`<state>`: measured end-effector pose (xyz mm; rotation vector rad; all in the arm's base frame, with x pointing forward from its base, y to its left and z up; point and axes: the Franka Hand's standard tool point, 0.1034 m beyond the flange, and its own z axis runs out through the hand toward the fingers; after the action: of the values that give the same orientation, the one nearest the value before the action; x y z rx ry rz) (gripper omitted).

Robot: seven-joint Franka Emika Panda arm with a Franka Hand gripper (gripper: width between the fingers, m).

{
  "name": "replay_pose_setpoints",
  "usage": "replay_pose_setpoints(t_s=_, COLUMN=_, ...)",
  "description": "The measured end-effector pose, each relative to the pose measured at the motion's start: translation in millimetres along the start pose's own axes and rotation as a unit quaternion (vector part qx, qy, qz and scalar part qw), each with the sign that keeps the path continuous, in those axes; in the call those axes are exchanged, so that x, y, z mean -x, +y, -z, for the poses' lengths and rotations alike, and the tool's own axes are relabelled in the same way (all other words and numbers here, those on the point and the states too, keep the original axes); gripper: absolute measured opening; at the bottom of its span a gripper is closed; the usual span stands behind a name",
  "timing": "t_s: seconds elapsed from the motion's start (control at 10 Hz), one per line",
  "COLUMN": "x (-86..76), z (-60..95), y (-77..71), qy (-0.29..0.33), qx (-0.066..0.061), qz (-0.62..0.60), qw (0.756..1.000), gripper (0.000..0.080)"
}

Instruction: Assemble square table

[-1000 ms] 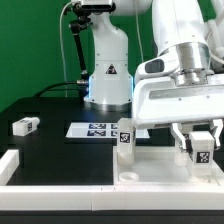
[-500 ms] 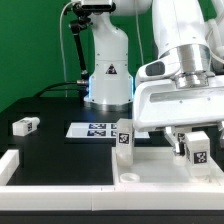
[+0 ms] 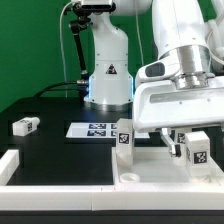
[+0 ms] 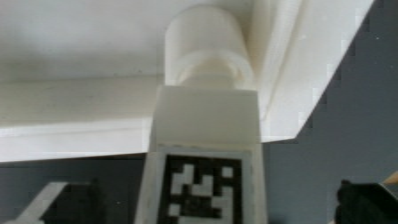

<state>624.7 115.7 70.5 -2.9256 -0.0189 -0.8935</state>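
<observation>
The end effector stands wide, its fingers well apart from the upright leg block between them, with a free gap on either side. This leg block stands on the square table top; in the wrist view it sits close to a corner of the raised rim. A second leg block stands upright on the top, well off toward the exterior view's left of the end effector. Farther that way lie the marker board and a loose leg block on the black desk, with bare desk between them. The parts are white, and the legs bear black-and-white tags
</observation>
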Motion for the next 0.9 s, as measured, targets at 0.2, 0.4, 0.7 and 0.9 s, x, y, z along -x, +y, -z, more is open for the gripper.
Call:
replay_pose_setpoints(t_s=0.2, x=1.4, z=-0.7, y=-1.2, qy=-0.011, qx=-0.004, qz=-0.003, qw=1.000, gripper=0.0649)
replay_pose_setpoints(t_s=0.4, x=-15.3, z=11.4, y=-6.1, qy=-0.090, qx=-0.040, qz=-0.026, qw=0.995, gripper=0.0649)
replay_pose_setpoints(t_s=0.7, x=-11.2, z=4.8, y=-1.6, qy=-0.185, qx=-0.061, qz=-0.035, qw=0.980, gripper=0.0649)
replay_pose_setpoints(t_s=0.9, x=-16.0, z=3.2, y=10.0, qy=-0.245, qx=-0.058, qz=-0.045, qw=0.967, gripper=0.0649)
